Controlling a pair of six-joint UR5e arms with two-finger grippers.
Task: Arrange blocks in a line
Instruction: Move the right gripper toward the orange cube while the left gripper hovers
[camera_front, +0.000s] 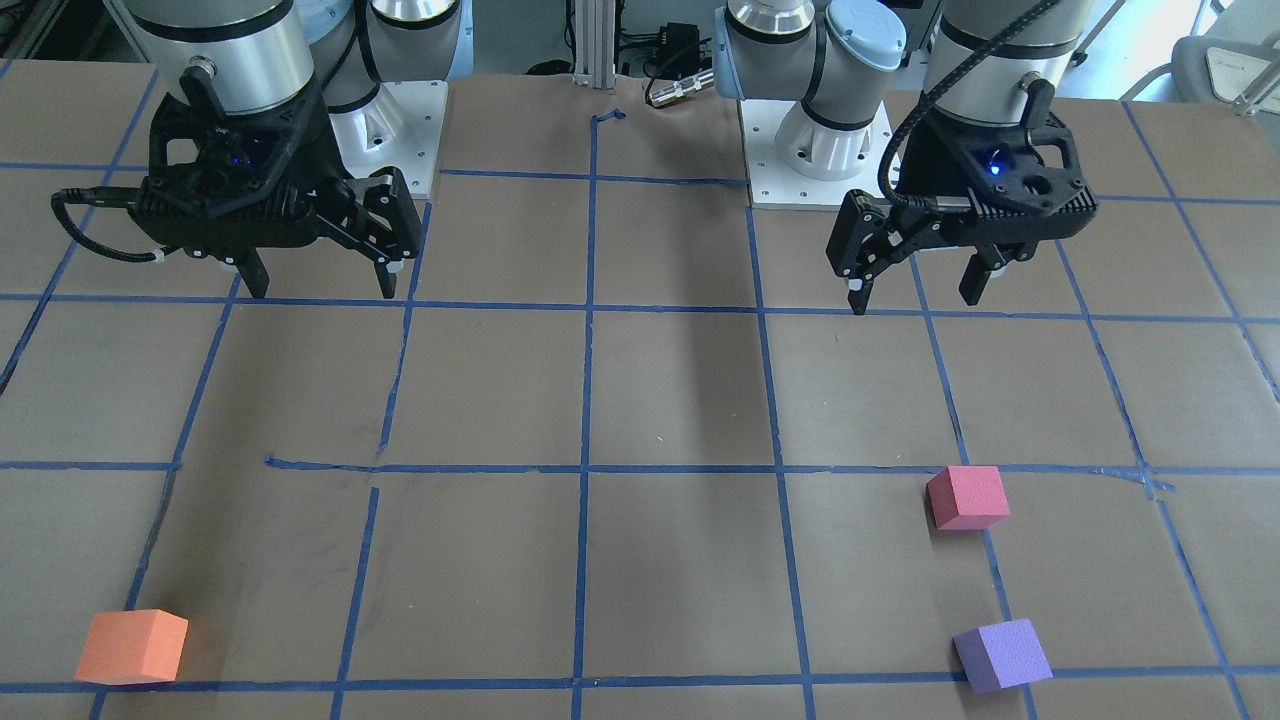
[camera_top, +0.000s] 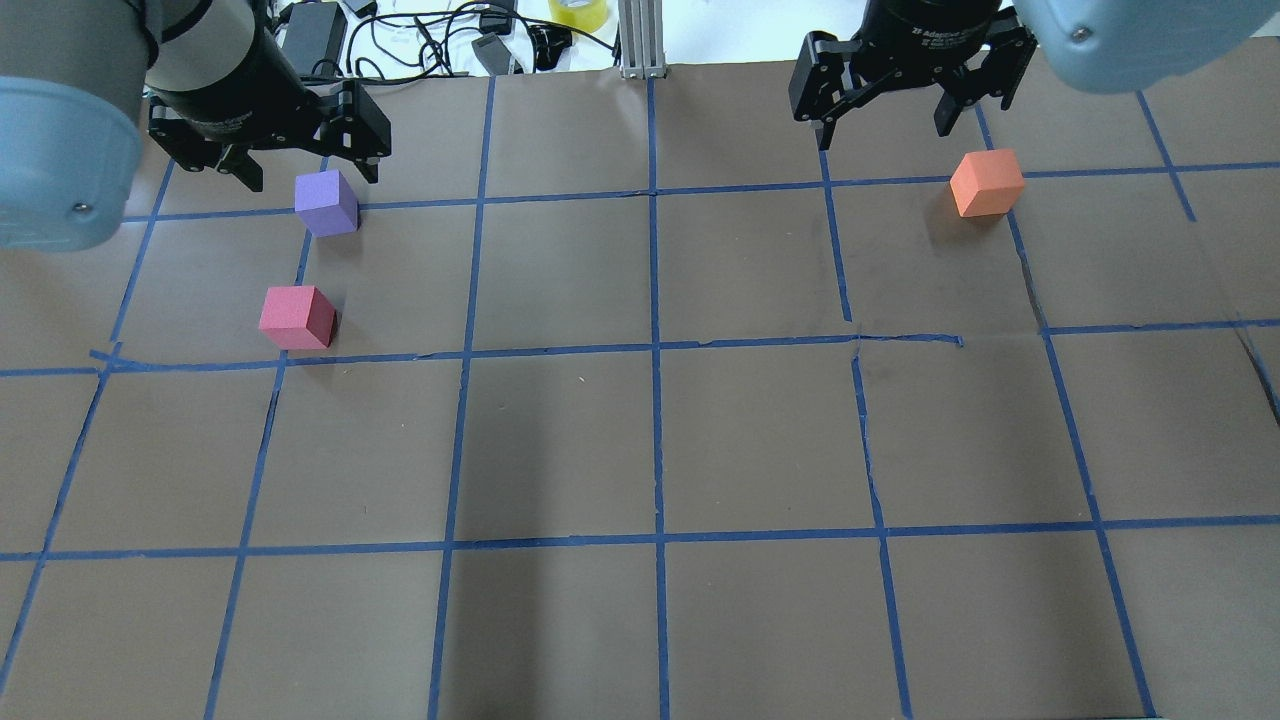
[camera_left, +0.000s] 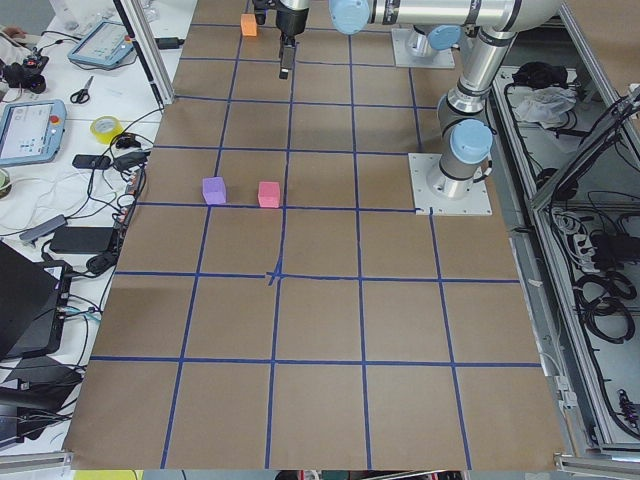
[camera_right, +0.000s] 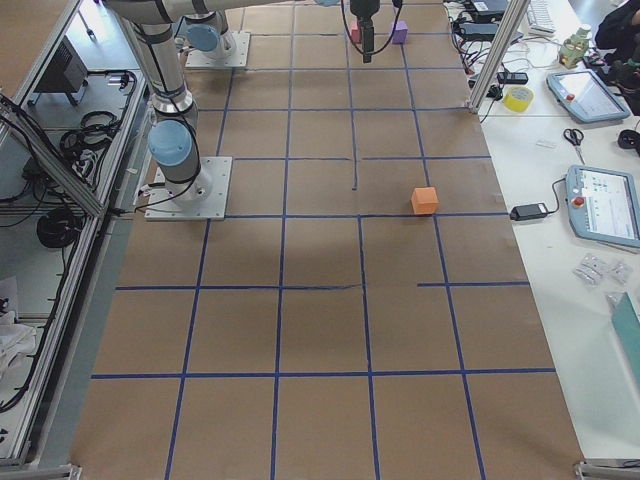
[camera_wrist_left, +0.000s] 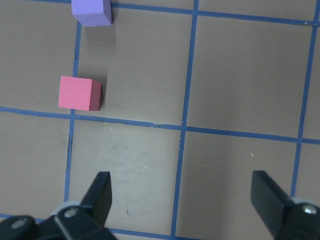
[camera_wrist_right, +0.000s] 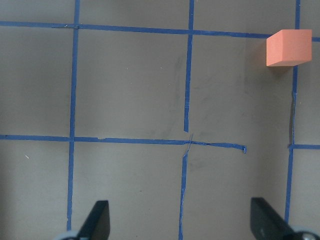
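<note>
Three foam cubes lie on the brown table on the side away from the robot. The orange block (camera_front: 132, 646) (camera_top: 987, 183) (camera_wrist_right: 289, 47) lies alone on my right side. The pinkish-red block (camera_front: 967, 497) (camera_top: 297, 317) (camera_wrist_left: 79, 93) and the purple block (camera_front: 1001, 655) (camera_top: 327, 202) (camera_wrist_left: 91, 11) lie a short gap apart on my left side. My left gripper (camera_front: 915, 298) (camera_top: 308, 172) (camera_wrist_left: 182, 192) is open and empty, held high above the table. My right gripper (camera_front: 322, 288) (camera_top: 885, 130) (camera_wrist_right: 181, 212) is also open, empty and raised.
Blue tape lines (camera_top: 655, 350) divide the table into a grid. The arms' white base plates (camera_front: 400, 130) (camera_front: 800, 170) sit at the robot's edge. Cables, a tape roll (camera_left: 105, 128) and tablets (camera_right: 600, 205) lie on benches beyond the table's far edge.
</note>
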